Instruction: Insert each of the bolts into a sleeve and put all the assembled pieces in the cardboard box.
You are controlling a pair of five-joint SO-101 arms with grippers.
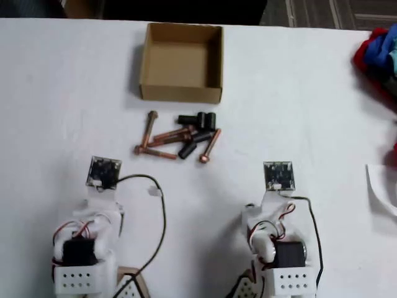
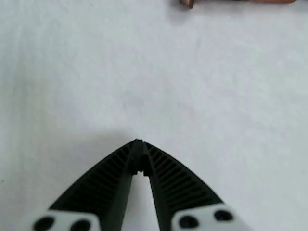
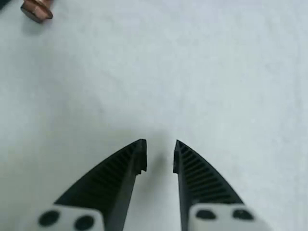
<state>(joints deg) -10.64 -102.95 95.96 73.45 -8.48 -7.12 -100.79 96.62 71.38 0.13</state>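
Left hand (image 2: 138,147) pinched, right hand (image 3: 160,155) ajar — bright cloth (image 1: 377,53) at table (image 1: 62,93) edge

The box (image 1: 180,93) sits at the back of the surface (image 1: 62,93). Just in front of it, the bolts (image 1: 169,136) and sleeves (image 1: 201,119) lie mixed in one pile. Nearer the front stand the left arm (image 1: 84,248) and right arm (image 1: 276,254), one to each side of the pile. A cloth (image 1: 378,56) lies at the far right.
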